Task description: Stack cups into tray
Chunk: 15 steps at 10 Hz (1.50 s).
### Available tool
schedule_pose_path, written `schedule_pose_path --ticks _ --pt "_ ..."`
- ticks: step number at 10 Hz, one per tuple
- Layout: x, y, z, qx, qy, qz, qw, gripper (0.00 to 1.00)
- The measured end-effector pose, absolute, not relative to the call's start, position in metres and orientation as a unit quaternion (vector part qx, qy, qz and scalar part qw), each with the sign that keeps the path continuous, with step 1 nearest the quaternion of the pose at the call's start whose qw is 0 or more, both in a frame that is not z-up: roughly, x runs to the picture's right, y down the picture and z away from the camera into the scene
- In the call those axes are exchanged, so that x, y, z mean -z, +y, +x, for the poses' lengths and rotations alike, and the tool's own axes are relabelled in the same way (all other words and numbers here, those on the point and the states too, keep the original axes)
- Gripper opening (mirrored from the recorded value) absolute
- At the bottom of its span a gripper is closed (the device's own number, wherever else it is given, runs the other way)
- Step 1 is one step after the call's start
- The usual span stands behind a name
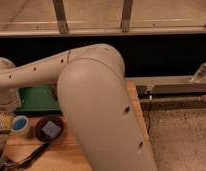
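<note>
The green tray [37, 98] lies on the wooden table behind my arm, partly hidden by it. A cream-white cup [19, 123], blue inside, sits low at the left, just in front of the tray. My gripper [2, 122] is at the far left edge, right beside that cup; whether it touches the cup is not clear. My large cream arm [96, 110] fills the middle of the view and hides the right part of the table.
A dark brown bowl with a blue-grey block [48, 129] sits right of the cup. Dark cables [23, 159] lie at the bottom left. The table's right edge [140, 117] borders a gravelly floor. A metal rail [171, 84] runs behind.
</note>
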State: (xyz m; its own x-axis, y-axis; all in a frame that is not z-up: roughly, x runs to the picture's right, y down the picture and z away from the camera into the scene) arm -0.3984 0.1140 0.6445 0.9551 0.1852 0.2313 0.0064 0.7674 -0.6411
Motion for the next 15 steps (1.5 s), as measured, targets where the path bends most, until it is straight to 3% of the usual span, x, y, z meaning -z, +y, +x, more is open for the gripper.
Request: schedule_pose_path --ticks 6,15 --pt "-0.643 0.113 -0.398 -0.041 -0.161 -0.341 0.925 0.65" --pt "-0.668 0.177 -0.421 -0.012 -0.191 -0.417 0.888 0.65"
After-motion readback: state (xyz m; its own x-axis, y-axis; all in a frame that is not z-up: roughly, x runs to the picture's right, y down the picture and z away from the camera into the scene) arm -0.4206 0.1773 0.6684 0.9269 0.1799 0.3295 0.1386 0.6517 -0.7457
